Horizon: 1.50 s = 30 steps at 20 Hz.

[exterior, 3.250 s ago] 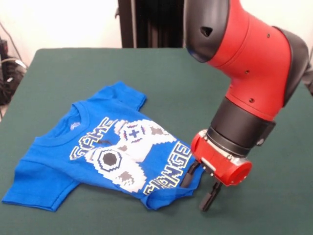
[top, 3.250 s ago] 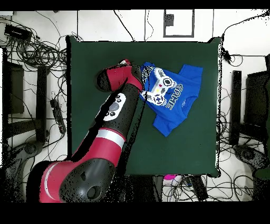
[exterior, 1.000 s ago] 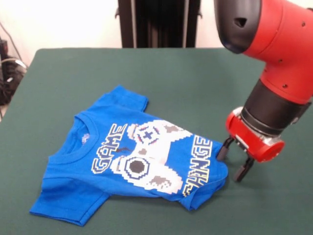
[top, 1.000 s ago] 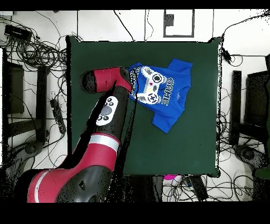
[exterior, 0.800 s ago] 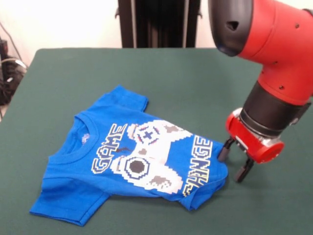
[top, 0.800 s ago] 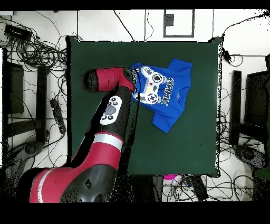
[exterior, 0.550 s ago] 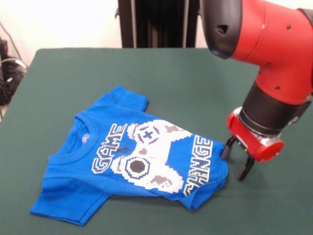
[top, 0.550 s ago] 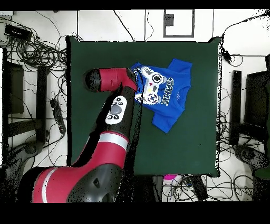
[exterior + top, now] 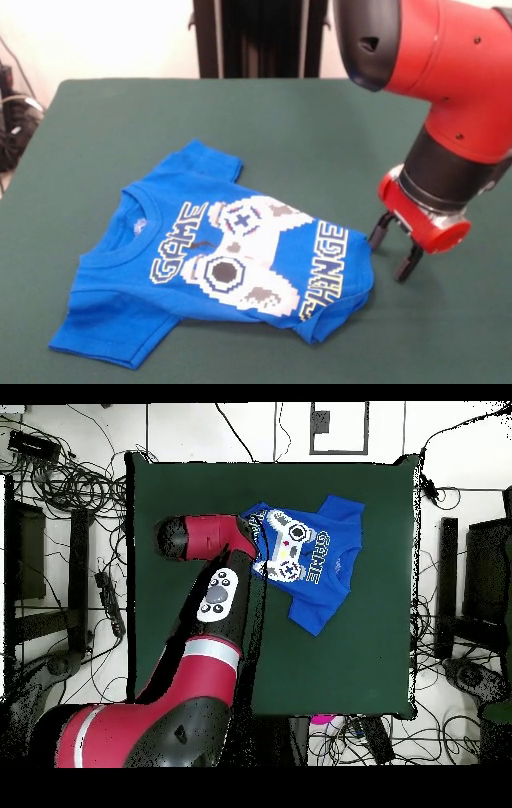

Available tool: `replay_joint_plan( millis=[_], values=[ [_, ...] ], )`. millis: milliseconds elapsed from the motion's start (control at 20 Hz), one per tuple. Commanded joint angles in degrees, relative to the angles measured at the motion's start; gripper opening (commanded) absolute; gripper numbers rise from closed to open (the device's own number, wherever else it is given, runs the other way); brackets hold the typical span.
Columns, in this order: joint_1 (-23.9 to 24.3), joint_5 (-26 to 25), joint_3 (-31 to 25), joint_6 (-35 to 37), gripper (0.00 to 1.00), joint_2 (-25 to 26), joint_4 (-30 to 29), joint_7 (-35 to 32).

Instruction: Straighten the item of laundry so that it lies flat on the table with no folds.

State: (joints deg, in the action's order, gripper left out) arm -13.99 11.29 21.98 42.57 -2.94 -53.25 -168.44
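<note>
Currently the tool (image 9: 395,254) hangs just beside the hem edge of the blue T-shirt (image 9: 216,260), at about 3 o'clock from the print in the front view, with its two black fingers (image 9: 378,234) spread apart and nothing between them: released, empty. One fingertip sits at or very near the hem corner; contact cannot be told. Judgement: the tool is placed there because the hem is the part that needs work, and a spread stance over the cloth edge suits a pinch-and-pull outward. Shirt lies print-up on the green worktop (image 9: 304,136), left of centre in the front view, collar toward 9 o'clock, hem toward 3 o'clock. Not flat yet: the hem corner at about 5 o'clock is bunched and turned under, and the lower sleeve at 7 o'clock shows creases; the upper sleeve at 11 o'clock lies fairly smooth. In the overhead view the arm (image 9: 215,599) covers the hem side of the shirt, so that edge is hidden there. Nothing else lies on the worktop, leaving ample free surface round the shirt for a drag. Cables (image 9: 70,484) lie off the worktop, out of the way.
</note>
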Motion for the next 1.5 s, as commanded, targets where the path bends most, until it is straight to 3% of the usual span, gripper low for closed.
replay_joint_plan(
  millis=[50, 500, 1500],
  values=[
    [-2.33, -0.1, -5.44, 5.93, 1.0, -1.12, -6.79, -2.19],
    [-2.61, -0.25, -5.54, 6.31, 1.0, -1.39, -8.42, -2.43],
    [-2.75, -4.0, 1.17, -3.23, 1.0, 7.92, -1.05, -6.03]
  ],
)
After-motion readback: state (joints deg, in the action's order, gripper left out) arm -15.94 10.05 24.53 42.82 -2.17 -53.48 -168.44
